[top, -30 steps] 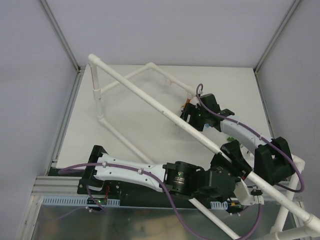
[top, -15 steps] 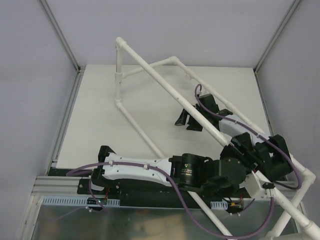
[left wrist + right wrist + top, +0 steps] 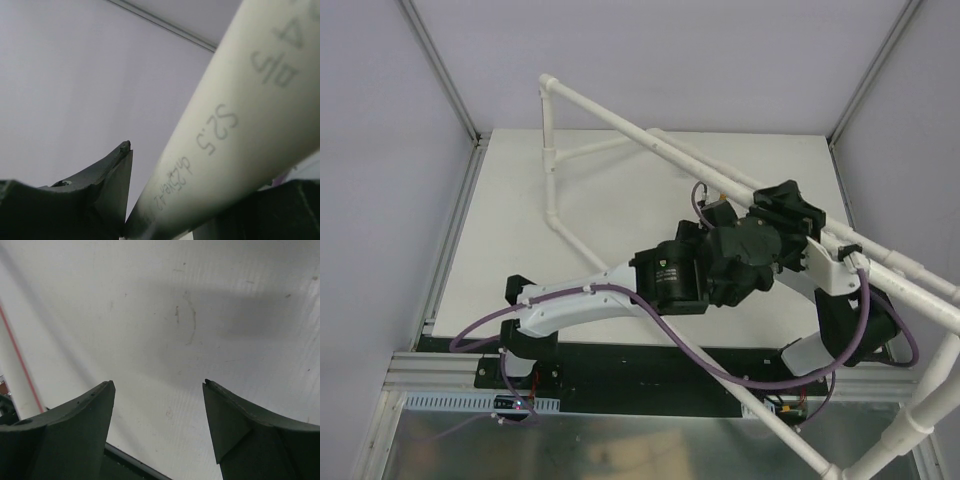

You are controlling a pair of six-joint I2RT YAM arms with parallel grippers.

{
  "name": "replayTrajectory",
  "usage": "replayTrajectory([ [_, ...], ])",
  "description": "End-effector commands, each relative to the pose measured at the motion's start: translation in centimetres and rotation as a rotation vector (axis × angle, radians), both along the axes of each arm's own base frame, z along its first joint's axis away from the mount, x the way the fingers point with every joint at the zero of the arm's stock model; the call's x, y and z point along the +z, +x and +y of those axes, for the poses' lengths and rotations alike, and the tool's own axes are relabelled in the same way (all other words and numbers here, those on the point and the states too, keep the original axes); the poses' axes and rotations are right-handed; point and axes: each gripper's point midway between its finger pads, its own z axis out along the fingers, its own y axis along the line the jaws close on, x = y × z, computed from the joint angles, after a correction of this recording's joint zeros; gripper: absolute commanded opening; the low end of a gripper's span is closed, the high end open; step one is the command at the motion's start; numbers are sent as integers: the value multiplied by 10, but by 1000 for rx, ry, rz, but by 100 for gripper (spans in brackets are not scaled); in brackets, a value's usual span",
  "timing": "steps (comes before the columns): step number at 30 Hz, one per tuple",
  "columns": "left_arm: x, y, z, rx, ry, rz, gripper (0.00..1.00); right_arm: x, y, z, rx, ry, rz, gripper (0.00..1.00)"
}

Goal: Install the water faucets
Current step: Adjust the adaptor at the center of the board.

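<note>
White plastic pipe frame (image 3: 610, 115) hangs tilted above the table (image 3: 510, 230), running from the upper left to the lower right of the overhead view. At centre right the left gripper (image 3: 207, 170) clamps one of its pipes. Over the table, the right gripper (image 3: 157, 385) stands wide, nothing between its fingers. No view lets the faucets be made out.
</note>
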Motion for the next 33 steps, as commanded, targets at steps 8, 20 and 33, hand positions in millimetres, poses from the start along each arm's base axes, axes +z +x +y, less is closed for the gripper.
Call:
replayTrajectory([
  [8,180,16,197,85,-751,170,0,8,29,-63,-311,-199,-322,79],
  [20,180,19,212,129,-735,156,0,111,29,-103,-712,17,-628,80],
  [33,176,18,205,113,-730,173,0,129,21,-165,-1172,-65,-551,80],
])
